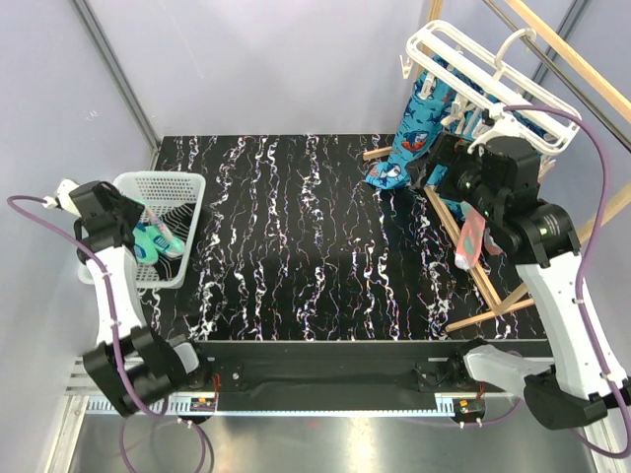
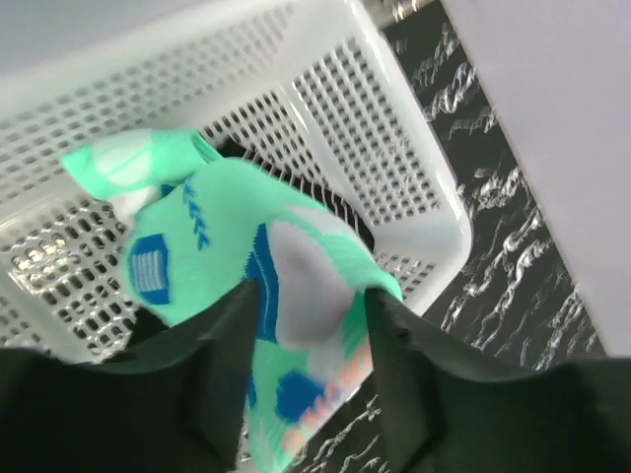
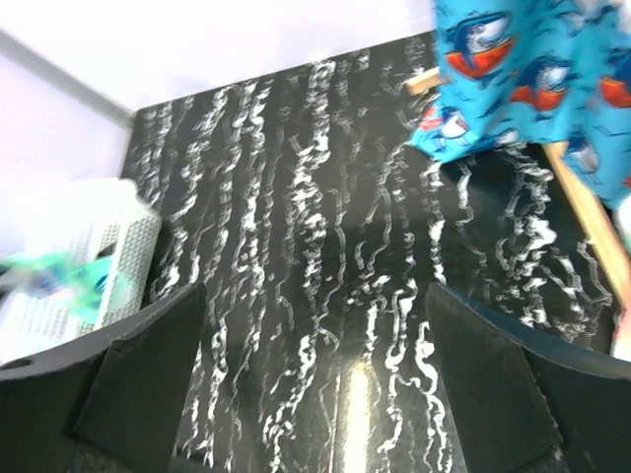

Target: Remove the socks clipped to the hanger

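Closest to the lens, found the left gripper [image 2: 311, 296] with its black fingers [image 2: 222, 374] parted partway and a mint-green patterned sock [image 2: 207, 236] draped in the gap; could not make out any pinch on it. Saw that sock hanging over a white perforated plastic basket [image 2: 434, 187], a dark striped sock [image 1: 183, 217] lying inside. Spotted a bright blue shark-print sock [image 1: 409, 133] hanging from the white plastic rectangular hanger [image 1: 463, 54] at the far right, lower end down near the tabletop. Noted a salmon-pink sock with a whitish toe [image 1: 469, 238] dangling beside the right arm; could not tell the point of attachment. Found the right gripper [image 3: 315, 394] spread wide and holding nothing, up beside the hanger. Noted a light wooden bar frame [image 1: 483, 281] below the hanger, foot on the table. Saw a black tabletop veined with white marbling [image 1: 296, 227], basket at its left edge, pale lilac-grey walls [image 1: 246, 59] behind and to the left, and a grey metal strut [image 1: 113, 64] slanting across the left wall.
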Tool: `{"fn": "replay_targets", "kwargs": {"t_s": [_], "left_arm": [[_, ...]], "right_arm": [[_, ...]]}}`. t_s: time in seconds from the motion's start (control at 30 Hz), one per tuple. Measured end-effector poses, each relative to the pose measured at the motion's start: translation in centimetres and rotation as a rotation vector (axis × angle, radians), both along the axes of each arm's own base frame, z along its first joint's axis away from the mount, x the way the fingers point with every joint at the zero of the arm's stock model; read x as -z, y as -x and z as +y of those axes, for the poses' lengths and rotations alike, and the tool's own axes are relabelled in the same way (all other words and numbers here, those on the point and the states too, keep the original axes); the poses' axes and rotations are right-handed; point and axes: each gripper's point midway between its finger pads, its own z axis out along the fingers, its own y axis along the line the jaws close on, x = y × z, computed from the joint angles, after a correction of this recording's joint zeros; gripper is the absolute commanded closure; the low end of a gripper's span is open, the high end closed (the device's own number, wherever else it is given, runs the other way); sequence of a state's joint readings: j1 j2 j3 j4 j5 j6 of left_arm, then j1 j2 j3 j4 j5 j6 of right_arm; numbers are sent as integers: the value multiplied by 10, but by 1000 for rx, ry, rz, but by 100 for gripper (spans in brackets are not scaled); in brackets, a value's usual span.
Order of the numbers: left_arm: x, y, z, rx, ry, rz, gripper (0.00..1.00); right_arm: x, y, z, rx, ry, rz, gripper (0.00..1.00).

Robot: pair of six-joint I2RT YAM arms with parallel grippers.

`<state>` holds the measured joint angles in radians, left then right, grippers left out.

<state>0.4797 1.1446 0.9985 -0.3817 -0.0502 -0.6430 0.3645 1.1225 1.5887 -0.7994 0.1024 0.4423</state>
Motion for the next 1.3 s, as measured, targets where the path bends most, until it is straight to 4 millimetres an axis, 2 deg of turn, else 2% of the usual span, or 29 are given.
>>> {"fn": "replay_targets", "kwargs": {"t_s": [0.03, 0.07, 0.1, 0.17, 0.27, 0.33, 0.43, 0.53, 0.6, 0.7, 0.8, 0.93, 1.03, 1.2, 1.3], "left_arm": [[7, -5, -2, 22, 26, 10, 40], [14, -9, -6, 49, 54, 24, 33], [19, -12, -10, 74, 73, 35, 29], [23, -16, -20, 124, 91, 48, 24], [7, -22, -34, 178, 57, 35, 24], [-20, -30, -53, 239, -5, -8, 24], [-69, -39, -98, 369, -86, -129, 25], [-94, -37, -153, 525, -108, -215, 29], [-95, -35, -196, 648, -108, -222, 30], [-79, -31, -257, 842, -89, -181, 30], [-65, -19, -294, 971, -56, -166, 30], [-69, -1, -322, 1086, -20, -214, 28], [-77, 10, -336, 1158, -7, -249, 25], [-74, 21, -340, 1227, -31, -239, 22], [-77, 28, -339, 1248, -42, -252, 21]], "right_arm": [[0, 4, 2, -19, -9, -9, 0], [2, 8, 5, -39, -16, -9, 0], [5, 11, 7, -56, -22, -9, 0], [18, 19, 9, -83, -26, 7, 0], [45, 27, 9, -100, -8, 55, 0], [62, 32, 7, -103, 10, 87, 0], [75, 38, 1, -88, 37, 124, 0], [77, 47, -8, -68, 59, 113, 0], [78, 55, -18, -43, 77, 107, 0], [80, 62, -35, 22, 115, 110, 0], [86, 62, -46, 70, 158, 131, 0], [107, 51, -60, 155, 232, 207, 0], [131, 42, -64, 201, 272, 275, 0], [193, 40, -68, 245, 315, 413, 0], [219, 43, -77, 301, 348, 452, 0]]}}
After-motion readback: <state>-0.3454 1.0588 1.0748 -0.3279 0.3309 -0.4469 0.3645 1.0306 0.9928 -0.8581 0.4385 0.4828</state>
